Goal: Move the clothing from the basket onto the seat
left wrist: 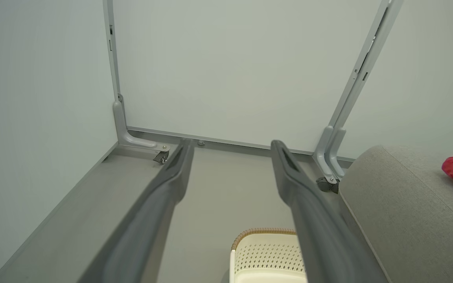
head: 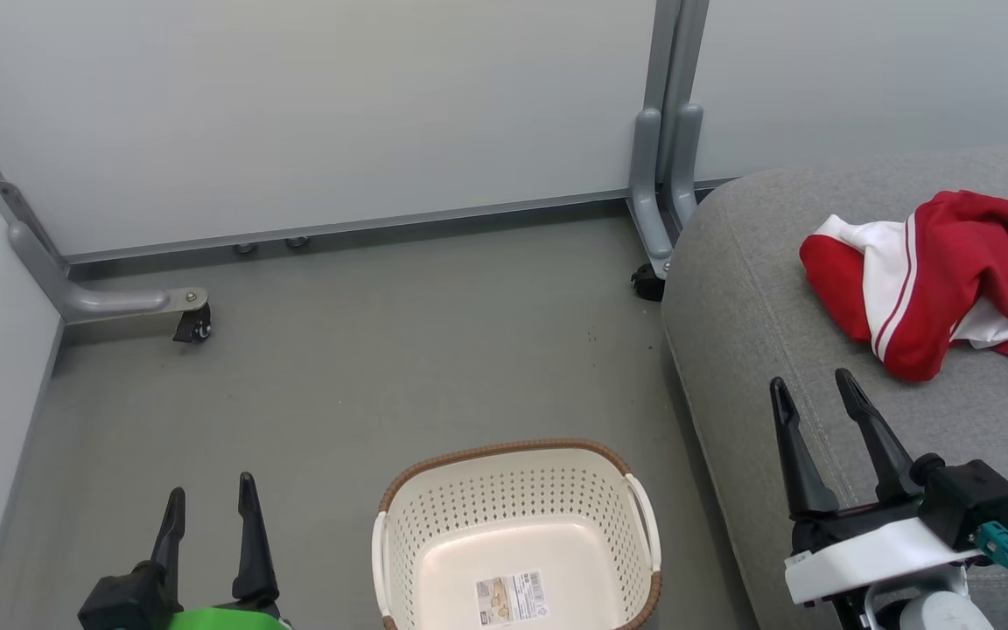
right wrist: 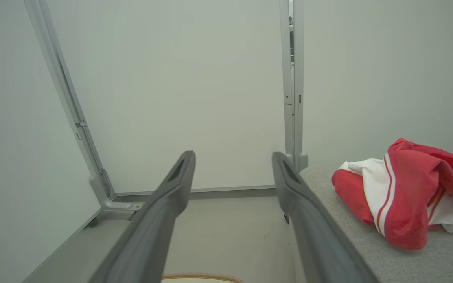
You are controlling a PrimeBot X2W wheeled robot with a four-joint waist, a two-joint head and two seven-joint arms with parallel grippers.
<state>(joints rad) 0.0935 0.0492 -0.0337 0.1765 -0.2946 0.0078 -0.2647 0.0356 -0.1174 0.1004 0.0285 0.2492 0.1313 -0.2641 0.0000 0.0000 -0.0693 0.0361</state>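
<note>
Both pincers spread wide, nothing pinched: left gripper point(head: 211, 487) at 7 o'clock above floor point(head: 364, 350), right gripper point(head: 810, 381) at 4 o'clock over seat point(head: 749, 306) edge. Clothing point(head: 941, 280), red-white heap, lies on seat at 3 o'clock. Basket point(head: 504, 451) on floor at 6 o'clock, sticker point(head: 511, 598) inside.

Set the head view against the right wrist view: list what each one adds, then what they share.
Head view adds: the open left gripper and the label sticker inside the cream perforated plastic basket. Right wrist view adds: the upper stretch of the grey metal partition post. Shared: the open right gripper, the red-and-white clothing lying on the grey fabric seat, the basket's brown rim.
</note>
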